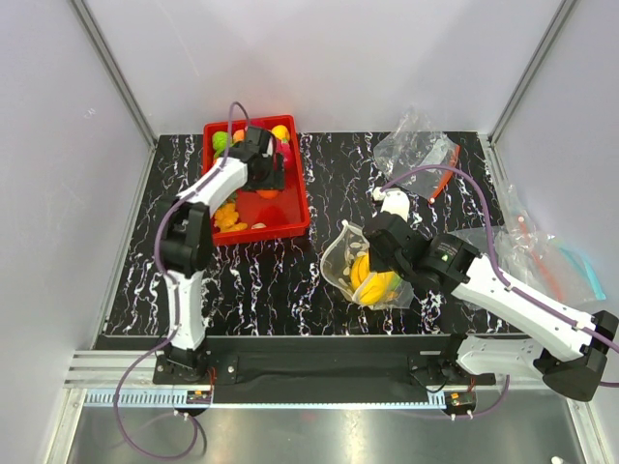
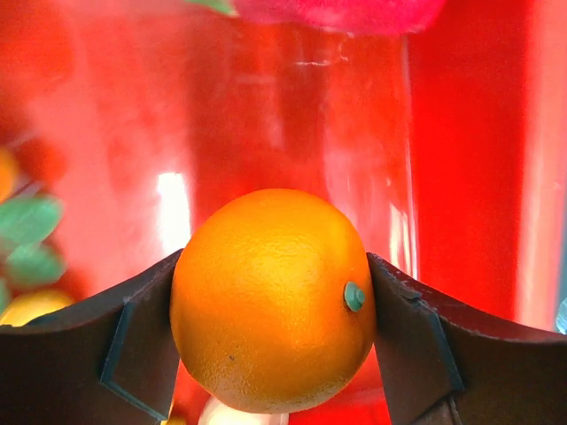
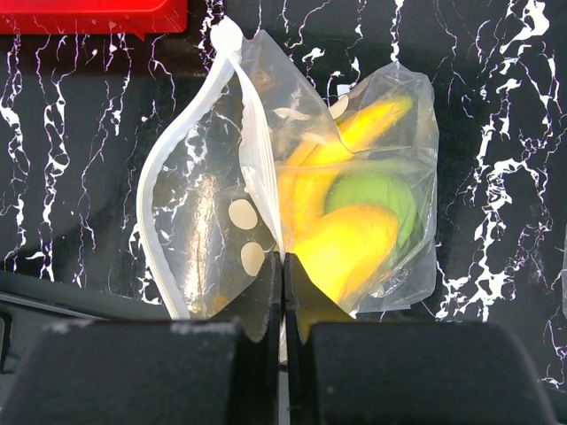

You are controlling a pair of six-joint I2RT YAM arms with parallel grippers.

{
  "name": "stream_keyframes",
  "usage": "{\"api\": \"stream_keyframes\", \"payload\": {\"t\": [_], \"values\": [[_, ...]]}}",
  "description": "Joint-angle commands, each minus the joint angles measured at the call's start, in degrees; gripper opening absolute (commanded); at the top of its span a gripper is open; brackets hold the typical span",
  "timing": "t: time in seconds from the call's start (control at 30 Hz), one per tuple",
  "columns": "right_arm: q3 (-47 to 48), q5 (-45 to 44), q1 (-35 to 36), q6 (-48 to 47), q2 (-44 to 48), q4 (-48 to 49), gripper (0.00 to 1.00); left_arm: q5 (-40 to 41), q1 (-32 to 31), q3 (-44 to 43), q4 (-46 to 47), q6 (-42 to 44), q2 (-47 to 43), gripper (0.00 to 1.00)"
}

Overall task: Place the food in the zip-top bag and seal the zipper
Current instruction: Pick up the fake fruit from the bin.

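My left gripper (image 1: 269, 178) is down in the red bin (image 1: 293, 227) and shut on the round orange (image 2: 270, 301), which fills the gap between both fingers. My right gripper (image 3: 283, 266) is shut on a fold of the dotted zip-top bag (image 3: 213, 212), near mid-table (image 1: 340, 256). The bag's mouth gapes open toward the bin, its whitish zipper strip (image 3: 168, 168) bowed wide. Inside lie the yellow banana bunch (image 3: 354, 133), the green apple (image 3: 376, 195) and a yellow oval fruit (image 3: 341, 248).
The red bin holds more toy food, including a pink fruit (image 2: 341, 11), a green fruit (image 1: 221, 141) and small orange pieces (image 1: 228, 218). A clear bag with an orange-red zipper (image 1: 418, 145) lies back right. More clear bags (image 1: 542, 256) lie at the right edge.
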State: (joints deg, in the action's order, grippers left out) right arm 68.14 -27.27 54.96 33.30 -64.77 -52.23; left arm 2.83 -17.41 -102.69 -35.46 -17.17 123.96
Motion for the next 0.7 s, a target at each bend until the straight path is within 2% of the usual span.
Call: {"api": "stream_keyframes", "payload": {"t": [0.0, 0.2, 0.33, 0.47, 0.67], "values": [[1.4, -0.1, -0.1, 0.1, 1.0, 1.2, 0.0, -0.9, 0.4, 3.9, 5.0, -1.6, -13.7, 0.5], [2.2, -0.3, -0.1, -0.6, -0.4, 1.7, 0.0, -12.9, -2.6, 23.0, 15.6, -8.3, -33.5, 0.52], [3.0, -0.6, -0.1, -0.6, -1.2, 2.0, 0.0, -15.8, -9.2, 33.0, 22.9, -13.5, -45.4, 0.52], [3.4, -0.7, -0.1, 0.3, -1.3, 2.0, 0.0, -14.0, -17.8, 38.5, 28.3, -16.2, -52.0, 0.52], [2.9, -1.2, 0.0, 1.6, -0.2, 2.3, 0.0, -8.0, -28.3, 43.7, 30.8, -17.5, -58.0, 0.53]]}}
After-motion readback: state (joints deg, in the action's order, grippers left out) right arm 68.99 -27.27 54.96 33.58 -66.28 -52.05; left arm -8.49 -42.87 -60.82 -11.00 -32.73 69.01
